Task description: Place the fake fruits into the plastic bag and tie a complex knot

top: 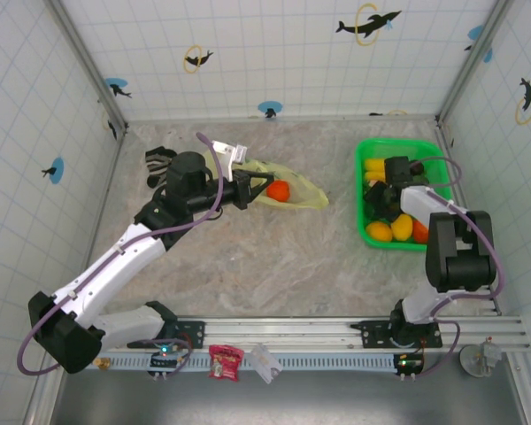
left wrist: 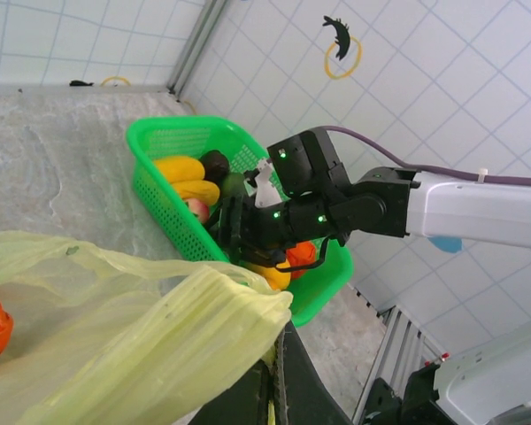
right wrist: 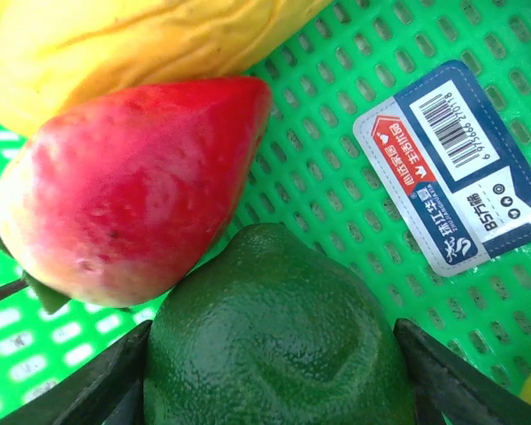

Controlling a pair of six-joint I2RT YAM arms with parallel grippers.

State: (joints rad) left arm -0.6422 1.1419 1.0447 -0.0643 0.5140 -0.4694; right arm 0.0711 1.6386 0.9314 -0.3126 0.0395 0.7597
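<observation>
Grey marbled table (top: 274, 266): the work surface shared by both arms.
Bright green perforated plastic tub (top: 398, 142): at 2 o'clock, stocking fruit near the right arm.
Thin pale-yellow plastic bag (top: 305, 197): at 12 o'clock of centre, with a glossy orange fake fruit (top: 278, 190) inside.
Left gripper (top: 252, 189): clamped on the bag's rim, probably to present its mouth.
Right gripper (right wrist: 272, 326): fingers spread wide, flanking a dark green fake fruit (right wrist: 283, 354); contact unclear.
Red-pink fake fruit (right wrist: 128, 186): touching the green one at 10 o'clock.
</observation>
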